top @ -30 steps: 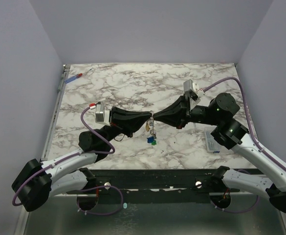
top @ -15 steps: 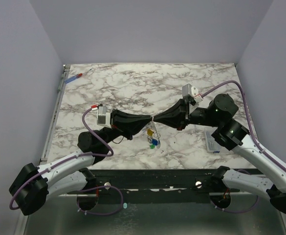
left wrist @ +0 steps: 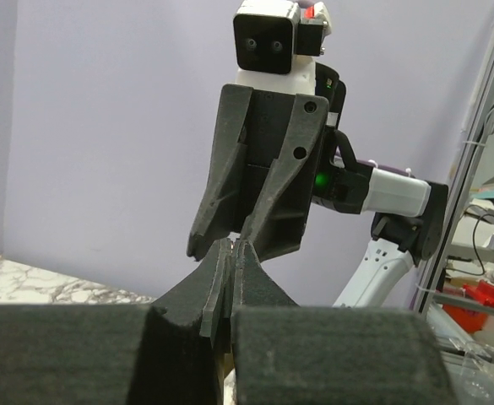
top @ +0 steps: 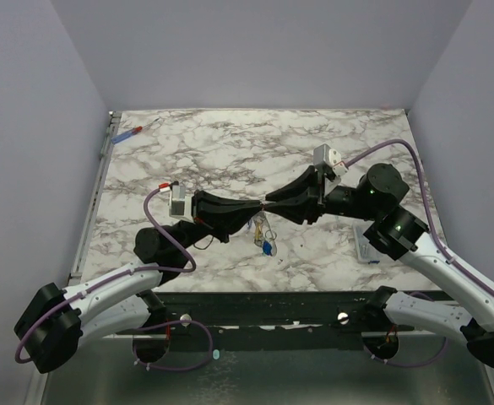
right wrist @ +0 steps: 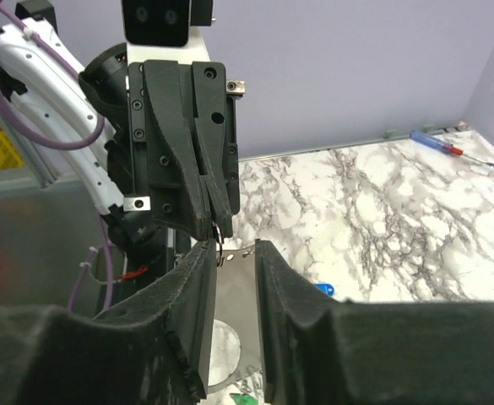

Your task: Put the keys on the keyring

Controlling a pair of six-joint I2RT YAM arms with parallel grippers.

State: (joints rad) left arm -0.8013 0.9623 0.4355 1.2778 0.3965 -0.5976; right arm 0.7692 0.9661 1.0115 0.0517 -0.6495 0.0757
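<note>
A: What step are they working on?

B: The threading step, I am judging. The left end effector [top: 260,208] is pinching the keyring [right wrist: 219,235] with its jaws pressed together, holding it in the air above the middle of the tabletop [top: 230,152]. The keys [top: 263,236] are dangling just beneath it, clear of the surface, with a blue tag [top: 267,247] hanging lowest.

A: And the right end effector [right wrist: 234,253]?

B: It is facing the left one tip to tip, jaws standing apart, gripping nothing that I can make out.

A: What is the next move asking for?

B: Probably a fine re-grip on the ring or a key, while the left side is keeping steady.

A: What is differing from a second ago?

B: The right jaws were together then and are now parting. The bunch is hanging differently, with the green tag no longer showing from above.
</note>
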